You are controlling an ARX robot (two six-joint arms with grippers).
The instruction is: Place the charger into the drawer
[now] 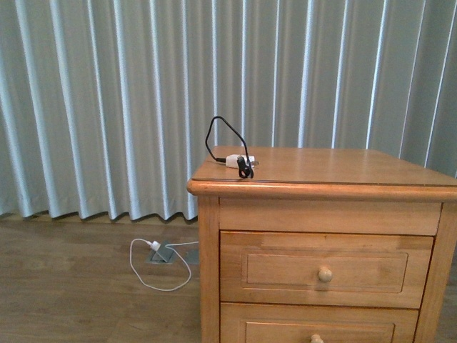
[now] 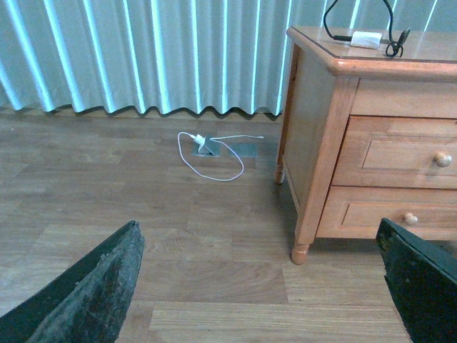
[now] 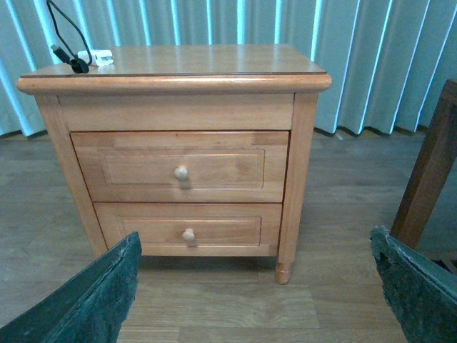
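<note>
L gripper (image 2: 257, 232) & R gripper (image 3: 255, 239) both spread wide, empty, drawer (image 1: 285, 269) closed, contents hidden, charger (image 1: 234, 161) on nightstand (image 1: 343, 166) top, left front edge, cable looped.

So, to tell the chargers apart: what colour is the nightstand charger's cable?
Black cable, clearest in the front view.

Pale pleated curtain (image 1: 107, 107), white cable (image 1: 143, 275) looped on wooden floor (image 1: 64, 293)
</note>
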